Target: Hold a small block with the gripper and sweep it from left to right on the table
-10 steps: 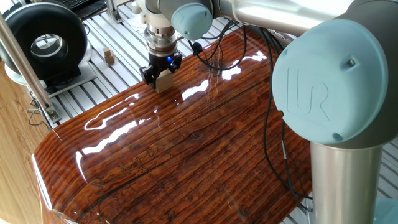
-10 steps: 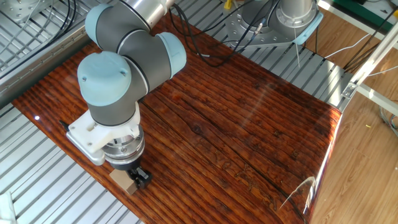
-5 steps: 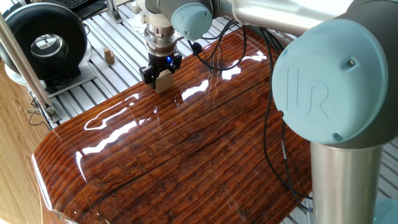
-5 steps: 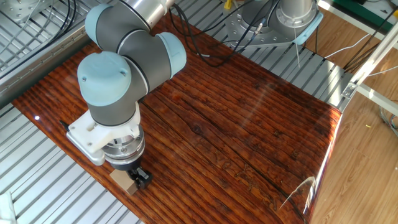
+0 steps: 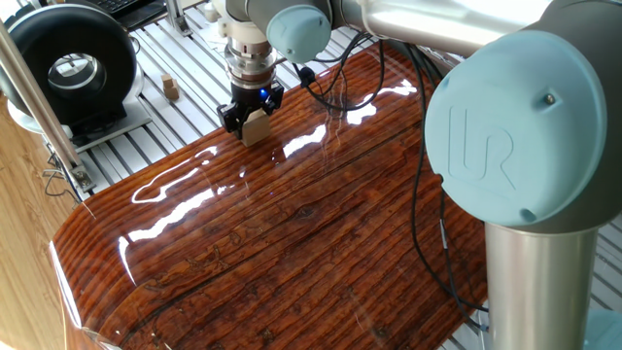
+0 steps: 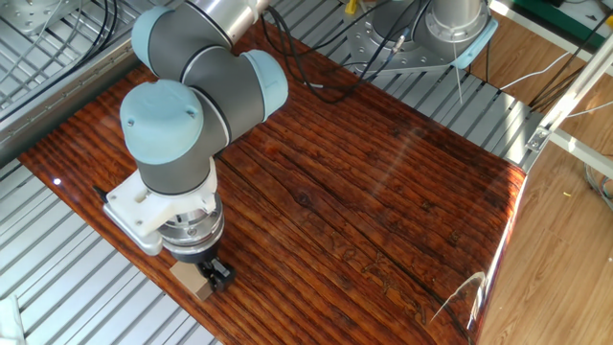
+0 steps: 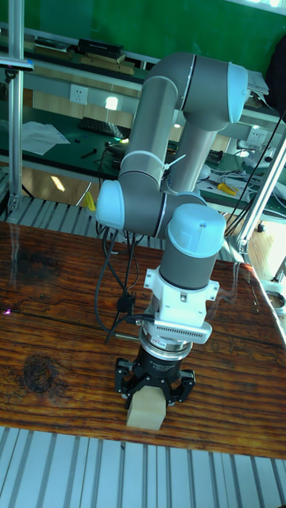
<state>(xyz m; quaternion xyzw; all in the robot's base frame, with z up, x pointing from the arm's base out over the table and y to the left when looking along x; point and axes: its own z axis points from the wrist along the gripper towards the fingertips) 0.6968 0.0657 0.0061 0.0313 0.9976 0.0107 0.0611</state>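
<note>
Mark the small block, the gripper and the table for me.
small block [image 7: 146, 413], tall fixed view, its front face.
gripper [image 5: 255, 115], one fixed view, between its fingertips.
table [image 6: 383, 192], the other fixed view, bare wood grain.

One fixed view: high, behind the arm's base, facing across the glossy reddish-brown wood-grain table [image 5: 292, 243] toward the far black two-finger gripper [image 5: 252, 115]. Other fixed view: high, opposite side, gripper [image 6: 203, 275] near, base beyond it. Tall fixed view: low, close, facing gripper [image 7: 153, 390] head-on at the table's edge. All share gripper and surrounding table.
</note>
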